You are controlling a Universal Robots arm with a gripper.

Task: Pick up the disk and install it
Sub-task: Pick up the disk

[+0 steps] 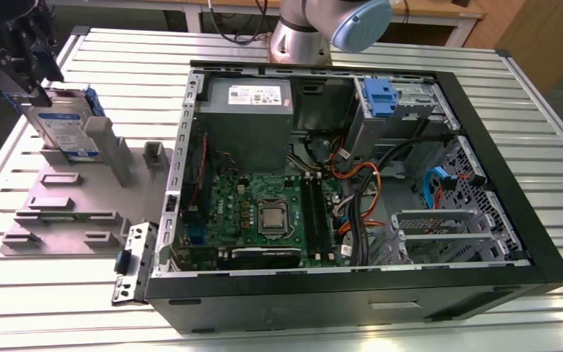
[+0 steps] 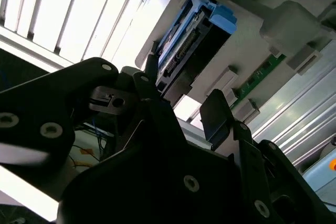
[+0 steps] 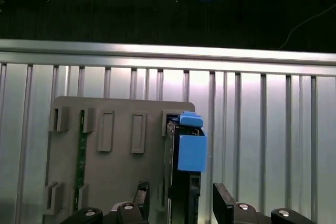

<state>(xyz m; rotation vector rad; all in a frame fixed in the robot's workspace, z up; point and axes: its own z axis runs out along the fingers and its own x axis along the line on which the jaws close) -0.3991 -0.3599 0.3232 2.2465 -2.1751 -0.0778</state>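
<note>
A slatted metal desk (image 1: pixel 56 308) carries an open computer case (image 1: pixel 547 249) and, towards the exterior view's left, a grey holder plate (image 1: pixel 67 202) with raised slots. The disk (image 1: pixel 67 128) stands upright on edge in a slot at the far end of that plate, its white-and-blue label facing out and its blue bracket showing along the edge. It is well apart from the case.

The arm's base (image 1: pixel 301 33) rises behind the case. The pincer (image 3: pixel 181 198) hangs over the disk's top end. In the first wrist view the disk (image 3: pixel 189 153) is seen edge-on, and one dark finger (image 3: pixel 142 195) sits on either side of it with a gap on both sides — about half open and gripping nothing. The second wrist view shows the same straddle, the disk (image 2: pixel 194 38) lying just beyond the fingertips (image 2: pixel 214 111).

Inside the case lie a green motherboard (image 1: pixel 262 209), a grey metal box (image 1: pixel 247 117) and a metal cage with a blue tab (image 1: pixel 380 95).
</note>
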